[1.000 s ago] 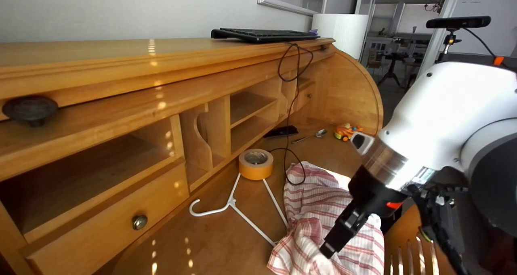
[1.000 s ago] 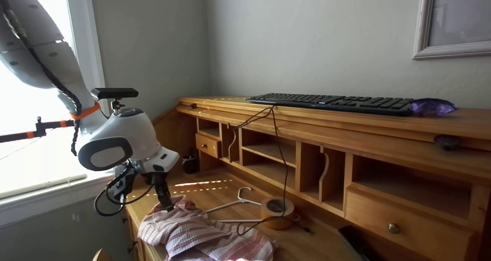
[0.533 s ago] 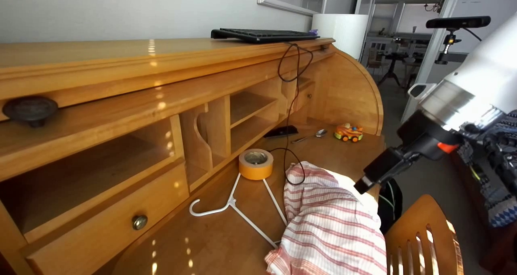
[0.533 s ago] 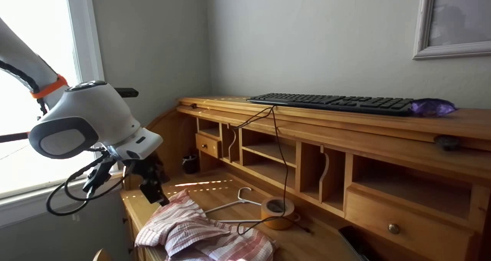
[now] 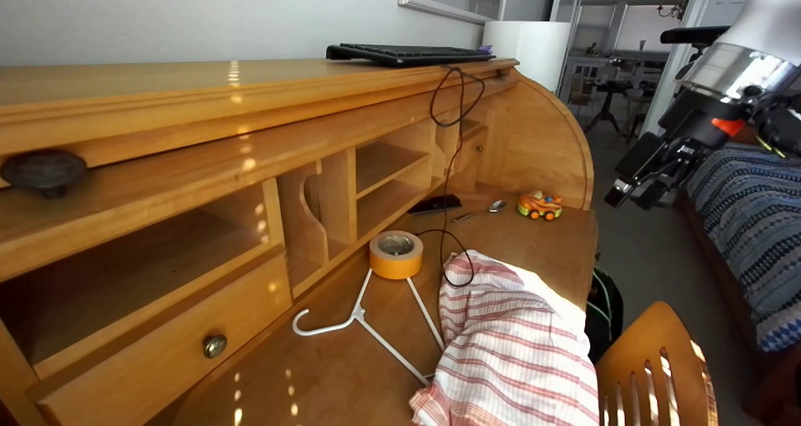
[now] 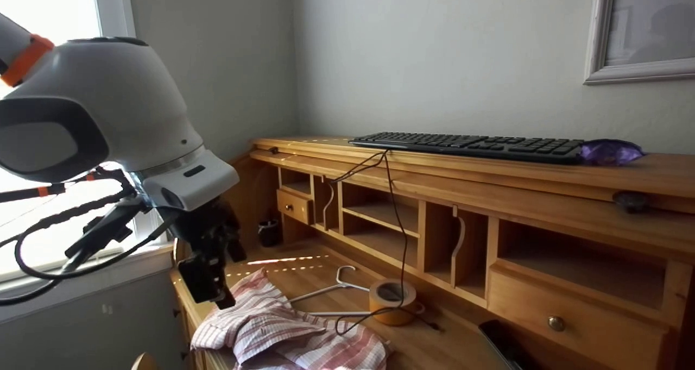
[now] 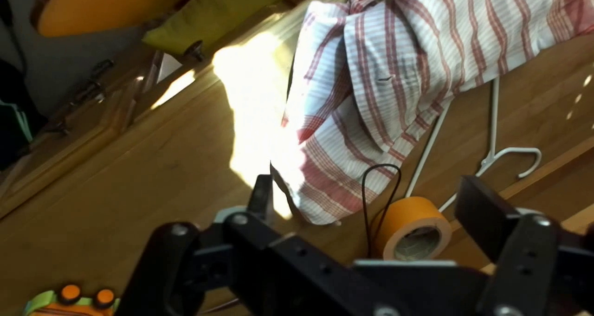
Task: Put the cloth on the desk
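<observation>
The cloth runs off the wrist view's edge, hiding part of the hanger! That cloth lies on the desk, lower than the gripper, fingers wide apart, now clear; a second ago they were down at the cloth.

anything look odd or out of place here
Yes: the keyboard is perched atop the roll-top desk, and a black cable dangles below it in loose loops, looking untidy. The white hanger lies oddly, partly under the rumpled striped cloth.
</observation>
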Available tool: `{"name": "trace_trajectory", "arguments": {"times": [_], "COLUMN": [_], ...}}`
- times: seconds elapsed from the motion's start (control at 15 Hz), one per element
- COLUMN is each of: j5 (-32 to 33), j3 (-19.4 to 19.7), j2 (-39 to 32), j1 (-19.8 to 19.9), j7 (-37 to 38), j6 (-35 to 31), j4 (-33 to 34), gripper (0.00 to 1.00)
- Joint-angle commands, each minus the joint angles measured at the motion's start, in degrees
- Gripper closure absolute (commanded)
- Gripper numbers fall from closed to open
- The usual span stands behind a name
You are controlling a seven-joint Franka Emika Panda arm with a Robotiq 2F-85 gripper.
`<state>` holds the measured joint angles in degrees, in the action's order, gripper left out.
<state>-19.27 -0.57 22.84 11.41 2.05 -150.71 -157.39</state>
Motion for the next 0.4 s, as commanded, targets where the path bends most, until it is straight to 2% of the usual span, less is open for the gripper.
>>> {"name": "trace_trajectory", "arguments": {"times": [0.0,0.33], "j5": [2.2,2.0], "j3": [3.2,2.5], "j2": [0.5,-1.1], "j1": [-2.6,-4.1], "j7": [1.4,2.2], "j6": [-0.1,-0.9], "j4": [0.0,0.1], "gripper": [0.00,0.00]}}
